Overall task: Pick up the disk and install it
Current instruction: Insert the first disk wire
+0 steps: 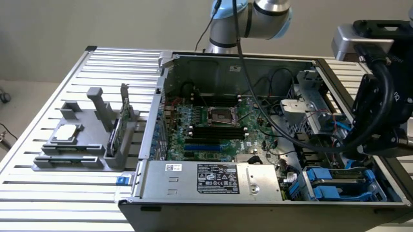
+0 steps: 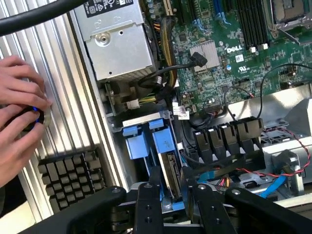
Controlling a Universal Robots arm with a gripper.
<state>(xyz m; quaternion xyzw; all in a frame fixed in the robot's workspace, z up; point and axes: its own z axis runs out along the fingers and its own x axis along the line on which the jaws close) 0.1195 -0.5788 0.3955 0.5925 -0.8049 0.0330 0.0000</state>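
My gripper (image 2: 171, 176) is above the disk (image 2: 165, 158), not gripping it. The disk stands on edge in its blue carrier, down in the drive bay at a corner of the computer case (image 1: 258, 215), just beside the power supply (image 2: 117, 44). A person's hands (image 2: 19, 117) rest on the bench outside the case.

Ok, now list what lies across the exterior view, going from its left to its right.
Silver chip on the grey stand → upright green circuit card → processor socket on the motherboard → blue drive carriers.
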